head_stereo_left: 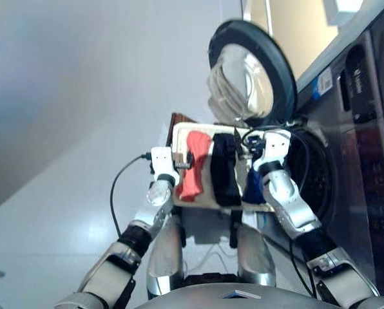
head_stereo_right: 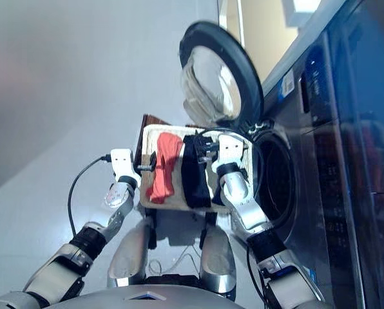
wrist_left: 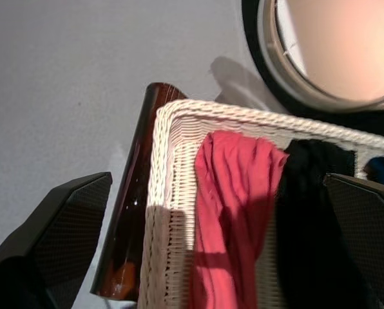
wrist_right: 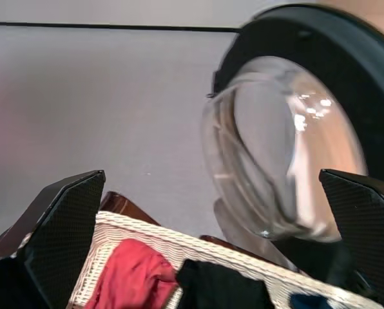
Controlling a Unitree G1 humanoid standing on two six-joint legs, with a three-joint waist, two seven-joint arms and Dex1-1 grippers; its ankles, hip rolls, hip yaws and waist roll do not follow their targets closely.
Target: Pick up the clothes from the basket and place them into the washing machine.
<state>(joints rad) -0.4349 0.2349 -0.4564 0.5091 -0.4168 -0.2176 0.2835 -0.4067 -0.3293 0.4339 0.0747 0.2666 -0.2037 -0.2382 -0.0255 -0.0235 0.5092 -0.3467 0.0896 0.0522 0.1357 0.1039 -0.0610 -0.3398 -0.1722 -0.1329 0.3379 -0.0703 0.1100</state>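
The cream-white wicker basket [wrist_left: 163, 212] holds three garments side by side: the coral-red one [wrist_left: 234, 212], the black one [head_stereo_left: 225, 170] in the middle, and the navy one [head_stereo_left: 252, 187] nearest the washing machine [head_stereo_right: 321, 161]. The machine's round door [wrist_right: 288, 129] is swung open. Both the left hand [head_stereo_left: 179, 161] and the right hand [head_stereo_right: 208, 149] have fingers spread wide and hold nothing.

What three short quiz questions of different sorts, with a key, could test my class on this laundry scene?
1. True or false: the round black-rimmed porthole door of the dark grey washing machine is shut.
2. Which garment in the cream-white wicker basket lies nearest the left gripper? A coral-red B black C navy blue
3. Fill in: both grippers' fingers are ____.

Key: 1 false; 2 A; 3 open, right gripper included.
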